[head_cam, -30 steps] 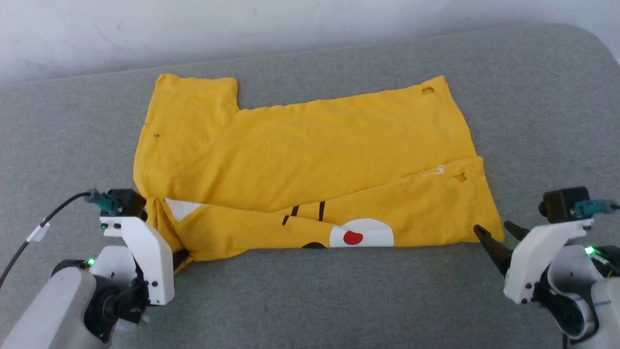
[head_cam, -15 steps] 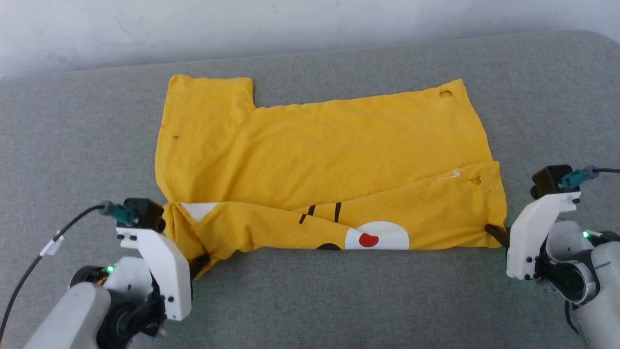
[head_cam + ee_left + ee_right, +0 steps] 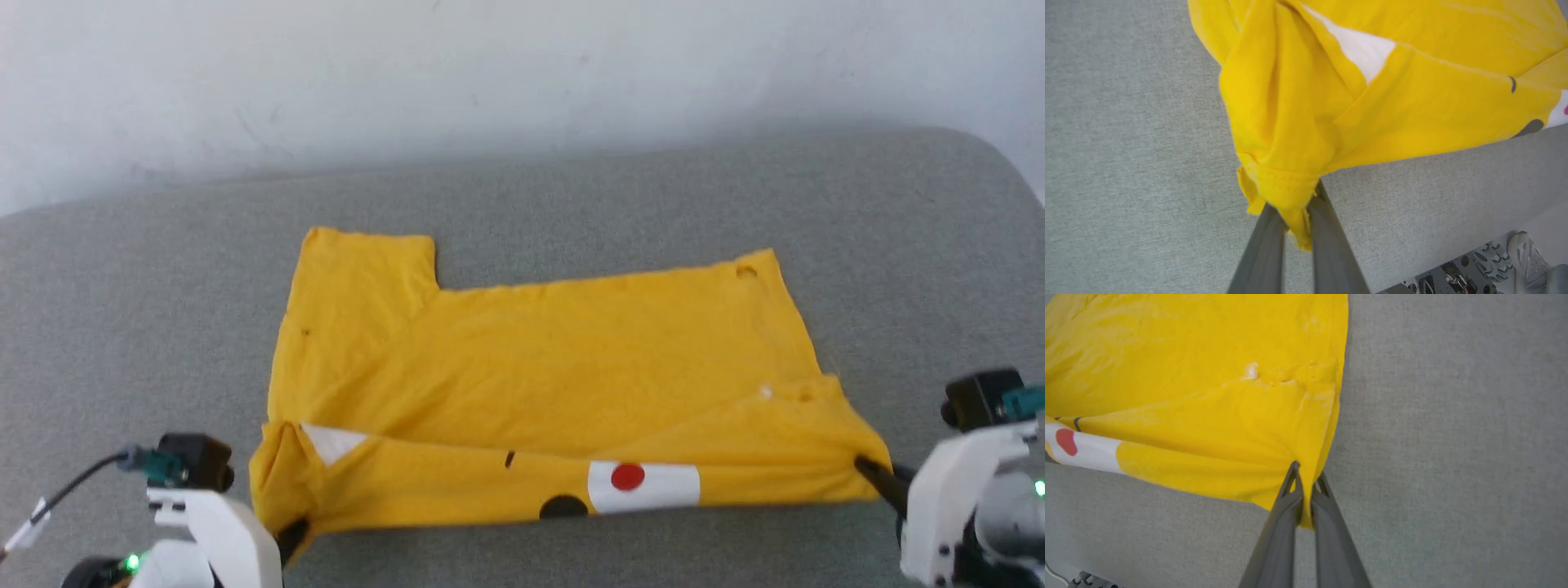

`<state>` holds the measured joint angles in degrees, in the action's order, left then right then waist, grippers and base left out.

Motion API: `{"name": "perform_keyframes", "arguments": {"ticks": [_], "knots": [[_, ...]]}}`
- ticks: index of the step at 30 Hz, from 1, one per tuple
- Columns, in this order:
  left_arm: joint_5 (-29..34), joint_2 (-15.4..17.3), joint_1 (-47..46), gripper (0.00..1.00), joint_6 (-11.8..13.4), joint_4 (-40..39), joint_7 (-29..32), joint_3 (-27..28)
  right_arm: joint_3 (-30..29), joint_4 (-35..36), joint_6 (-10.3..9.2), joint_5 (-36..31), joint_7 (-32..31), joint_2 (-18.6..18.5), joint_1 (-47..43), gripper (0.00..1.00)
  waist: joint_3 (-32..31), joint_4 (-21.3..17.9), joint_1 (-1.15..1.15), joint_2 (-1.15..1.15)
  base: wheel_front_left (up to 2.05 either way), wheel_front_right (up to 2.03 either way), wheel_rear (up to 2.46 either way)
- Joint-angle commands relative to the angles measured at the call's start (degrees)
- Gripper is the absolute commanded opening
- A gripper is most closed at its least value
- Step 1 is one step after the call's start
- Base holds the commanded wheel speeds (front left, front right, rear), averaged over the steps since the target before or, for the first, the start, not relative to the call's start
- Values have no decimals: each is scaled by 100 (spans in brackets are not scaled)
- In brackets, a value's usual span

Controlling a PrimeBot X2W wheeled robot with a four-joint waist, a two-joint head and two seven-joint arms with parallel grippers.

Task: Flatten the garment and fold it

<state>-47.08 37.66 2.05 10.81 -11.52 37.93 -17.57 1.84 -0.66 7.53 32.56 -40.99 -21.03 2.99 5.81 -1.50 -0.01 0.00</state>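
1. The garment (image 3: 531, 367) is a mustard-yellow T-shirt of soft, thin cotton. It lies spread on the grey surface (image 3: 163, 327), which looks like coarse woven felt with a rounded edge beyond the garment.
2. The near part of the garment is folded over the rest, so a long diagonal fold line crosses it. One short sleeve stands out as a square shape at the far left corner of the garment.
3. On the folded near strip I see a white patch (image 3: 645, 483) with a red dot (image 3: 627, 476), and beside it a black dot (image 3: 563, 506). A white triangle (image 3: 331, 441) shows near the left end.
4. Small holes (image 3: 745, 272) are in the cloth near the right edge of the garment.
5. My left arm comes from the near left side of the garment, with the white wrist housing (image 3: 212, 531) low and the fingers pointing up to the corner.
6. My right arm comes from the right side of the garment, the fingers reaching sideways to the near right corner.
7. My left claw (image 3: 1295, 208) is closed tight on the bunched, stitched hem at the near left corner; the cloth gathers in thick folds above the fingers.
8. My right claw (image 3: 1307, 473) is also closed, pinching the near right corner, and fine creases fan out from the pinch.
9. The near edge of the garment runs almost straight between my two claws.
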Motion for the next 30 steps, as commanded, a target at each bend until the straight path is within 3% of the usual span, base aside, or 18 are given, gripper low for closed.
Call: {"name": "perform_keyframes", "arguments": {"ticks": [1, 5, 6, 7, 8, 9, 10, 15, 21, 26, 30], "knots": [[-38, 52, 282, 0, 137, -145, -19, 63, -151, 178, -4, -63, -97, 75, -343, 0, -186, -27, 1, 0, 0, 0, 0], [-226, -34, 863, 0, 291, -258, -27, 64, -248, 316, -4, -190, -234, 366, -933, 0, -176, -66, 1, 0, 0, 0, 0], [-272, -97, 951, 0, 283, -213, -60, 37, -238, 276, -4, -215, -210, 456, -1036, 42, -170, -66, 1, 0, 0, 0, 0], [-351, -189, 1013, 0, 243, -143, -97, 7, -211, 210, -4, -231, -191, 533, -1134, 92, -164, -56, 1, 0, 0, 0, 0], [-408, -282, 1034, 12, 193, -49, -167, -11, -180, 154, -4, -243, -145, 598, -1212, 100, -159, -42, 1, 0, 0, 0, 0], [-401, -335, 1036, 67, 152, 73, -256, -23, -147, 117, -4, -263, -47, 646, -1259, 100, -159, -38, 1, 0, 0, 0, 0], [-409, -386, 1040, 100, 116, 191, -312, -44, -107, 107, -4, -294, 95, 674, -1287, 100, -163, -35, 1, 0, 0, 0, 0], [-410, -576, 984, 100, 47, 383, -864, 180, -104, 458, -4, -750, 1414, 712, -1284, 100, -239, -57, 1, 0, 0, 0, 0], [-393, -592, 568, 100, 26, 76, -1549, 771, -551, 1063, -4, -1313, 2749, 1190, -1152, 100, -150, -94, 1, 0, 0, 0, 0], [-196, -590, -308, 100, 26, 237, -2049, 1120, -665, 1434, -4, -1603, 3276, 1532, -851, 100, 258, -176, 1, 0, 0, 0, 0], [-69, -697, -1327, 100, -173, 804, -2474, 1186, -598, 1666, -4, -1714, 3453, 1649, -556, 100, 775, -254, 1, 0, 0, 0, 0]]}}
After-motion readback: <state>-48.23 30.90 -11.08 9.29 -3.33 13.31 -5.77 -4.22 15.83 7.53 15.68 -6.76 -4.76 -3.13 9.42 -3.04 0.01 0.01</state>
